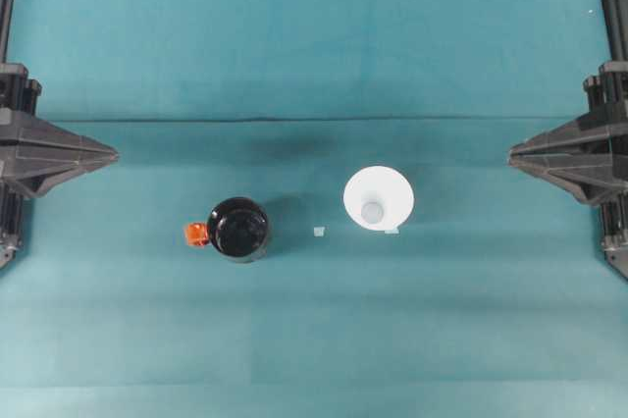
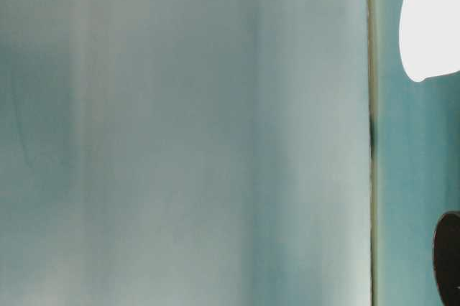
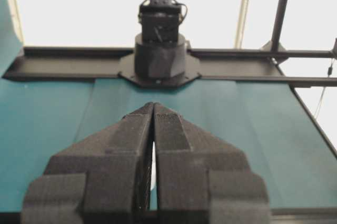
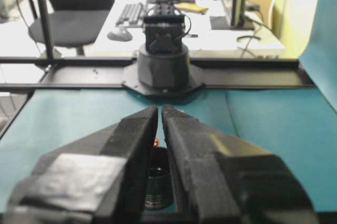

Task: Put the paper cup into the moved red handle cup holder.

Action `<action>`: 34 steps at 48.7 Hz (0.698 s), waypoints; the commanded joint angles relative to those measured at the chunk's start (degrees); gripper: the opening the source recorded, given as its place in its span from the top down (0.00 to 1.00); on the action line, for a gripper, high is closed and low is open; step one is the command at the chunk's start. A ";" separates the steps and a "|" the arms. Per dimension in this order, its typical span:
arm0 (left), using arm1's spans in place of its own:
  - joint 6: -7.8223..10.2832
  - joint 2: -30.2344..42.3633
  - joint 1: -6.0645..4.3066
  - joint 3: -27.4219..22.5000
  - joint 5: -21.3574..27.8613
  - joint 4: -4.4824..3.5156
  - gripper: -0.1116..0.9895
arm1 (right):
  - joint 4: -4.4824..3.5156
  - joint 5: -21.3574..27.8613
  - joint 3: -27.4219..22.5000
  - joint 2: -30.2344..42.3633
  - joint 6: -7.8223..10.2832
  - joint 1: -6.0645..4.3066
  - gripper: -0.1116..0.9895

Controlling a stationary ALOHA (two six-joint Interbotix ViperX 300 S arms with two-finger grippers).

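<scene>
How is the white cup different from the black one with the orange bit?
The paper cup is white; the red handle cup holder is glossy black. The holder has an orange-red tab on its side; the paper cup has none. The paper cup lies nearer the right arm, the holder nearer the left. Both are round, similar in width, and rest on the teal table, untouched.

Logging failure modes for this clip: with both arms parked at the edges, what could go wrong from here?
The cup is thin white paper standing open-side up; a hard pinch may crush its rim. The holder looks no wider than the cup, so a slightly off-centre drop could catch its rim. Both the left gripper and right gripper are shut and must open first.
</scene>
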 commanded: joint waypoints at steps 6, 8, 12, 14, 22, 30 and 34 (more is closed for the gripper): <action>-2.90 5.54 -1.41 -6.06 8.61 0.62 0.88 | 1.32 3.16 -1.76 0.35 0.44 0.26 0.91; -3.69 6.68 -1.58 -7.38 12.13 0.62 0.88 | 1.49 5.36 -2.20 0.26 0.79 0.18 0.94; -5.45 9.49 -2.11 -10.72 21.27 0.62 0.88 | 1.49 10.11 -2.64 0.09 1.58 0.00 0.97; -6.06 10.90 -2.29 -12.13 24.79 0.62 0.88 | 1.49 12.22 -2.72 -0.09 1.93 0.00 0.98; -7.12 16.61 -2.55 -16.44 33.31 0.62 0.88 | 1.49 17.84 -2.90 -0.53 3.69 -0.09 0.98; -7.21 22.68 -2.55 -18.63 36.91 0.62 0.88 | 1.58 21.18 -2.90 -0.70 4.48 -0.09 0.98; -7.21 25.40 -2.55 -20.04 38.94 0.62 0.88 | 1.49 22.41 -2.90 -0.70 4.57 -0.18 0.98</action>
